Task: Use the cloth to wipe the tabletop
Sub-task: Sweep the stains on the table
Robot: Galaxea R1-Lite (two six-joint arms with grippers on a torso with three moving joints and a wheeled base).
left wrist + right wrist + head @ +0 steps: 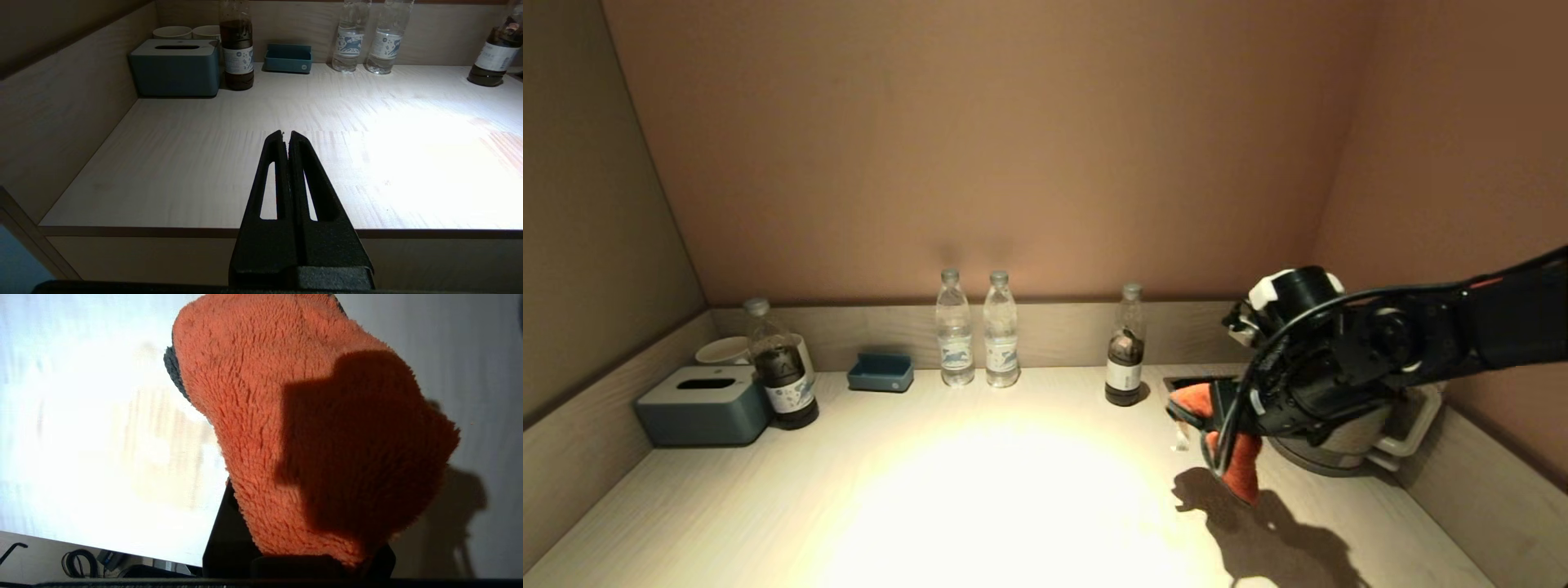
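Right fingers (1213, 425) clamp cloth (1240, 465) | above tabletop (980, 490) right edge

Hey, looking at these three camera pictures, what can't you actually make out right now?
- Right gripper fingers: the orange cloth drapes over them in the right wrist view, and the wrist blocks them in the head view.
- Cloth against tabletop: contact not clear in any view.
- Silver pot: mostly behind the right arm in the head view.
- Bottle label text: too small in the left wrist view.
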